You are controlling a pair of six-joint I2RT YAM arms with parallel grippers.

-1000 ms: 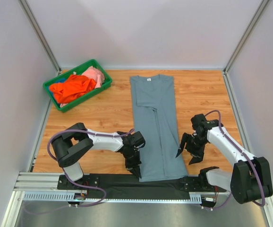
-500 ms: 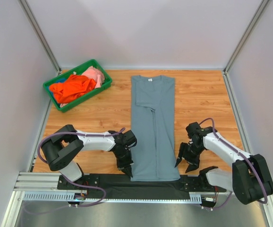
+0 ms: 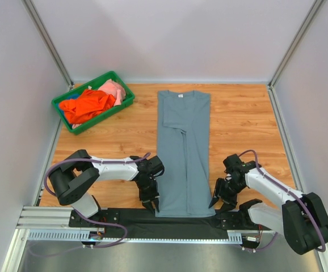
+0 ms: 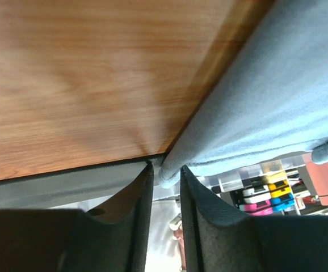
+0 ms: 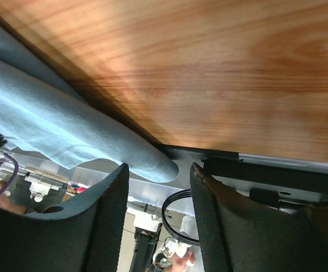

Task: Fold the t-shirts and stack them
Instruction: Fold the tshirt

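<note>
At 10 o'clock on the wooden table point(image 3: 243, 122), a green bin point(image 3: 65, 111) holds a crumpled orange t-shirt point(image 3: 85, 106). A pale pink t-shirt point(image 3: 114, 89) lies at the bin's 1 o'clock end.

Down the middle lies the grey-blue t-shirt point(image 3: 184, 158), folded into 1 long narrow panel. Its collar and white neck label point(image 3: 179, 95) point to 12 o'clock and its hem to 6 o'clock. The hem reaches the black strip point(image 3: 124, 218) along the near edge.

The left gripper point(image 4: 167, 170) sits at 7 o'clock, low at the hem's left corner. In the left wrist view its 2 fingers point(image 4: 135, 226) stand only narrowly apart. The rounded corner of the hem pokes into the mouth of that slot, close to both tips. The cloth there looks plump rather than pinched, and light shows through the slot below it. Whether the pads touch the fabric I cannot tell.

The right gripper point(image 5: 159, 169) sits at 5 o'clock, low at the hem's right corner. Its 2 fingers point(image 5: 110, 221) are spread clearly wider than the left pair, at a middling gape. The rolled hem corner ends between the tips, clear of the finger on the 3 o'clock side of that view. It passes close by the other finger, and contact there cannot be told. Nothing is clamped between these jaws.
</note>
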